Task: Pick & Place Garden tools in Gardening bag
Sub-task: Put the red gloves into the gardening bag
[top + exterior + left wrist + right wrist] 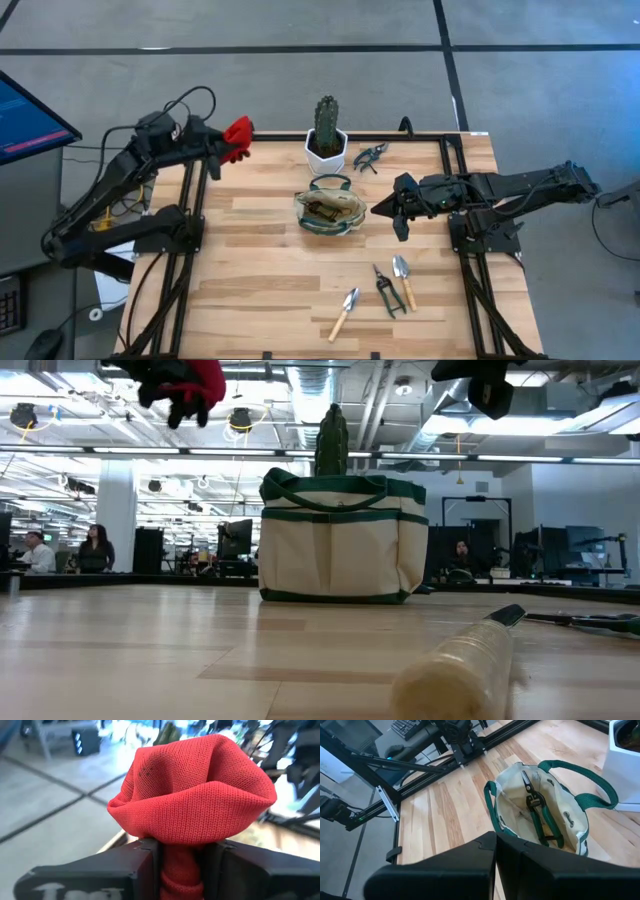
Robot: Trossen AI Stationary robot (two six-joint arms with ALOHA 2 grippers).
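A bunched red knitted piece (pixel 238 131), like a glove, hangs in the air above the table's far left corner with my left gripper (pixel 224 140) shut on it; it shows at the top of the low view (pixel 196 384). The cream gardening bag (pixel 329 210) with green trim stands upright on its base mid-table, dark shears (pixel 535 802) lying inside. My right gripper (pixel 380 210) is shut and hovers just right of the bag, touching nothing. Two trowels (pixel 345 312) (pixel 403 279) and shears (pixel 386 290) lie flat near the front edge. My left gripper pinches a gathered neck of the red knit (pixel 182 865) between its two fingers (pixel 145 865). The rest bulges out beyond the fingertips as a rounded bunch (pixel 195 795). The fingers reach about level toward the table's right. The knit is lifted clear of the table.
A green cactus in a white pot (pixel 326 140) stands just behind the bag, with dark pruning shears (pixel 370 156) lying to its right. A wooden tool handle (pixel 460 665) lies close in the low view. Bare wood lies left of the bag.
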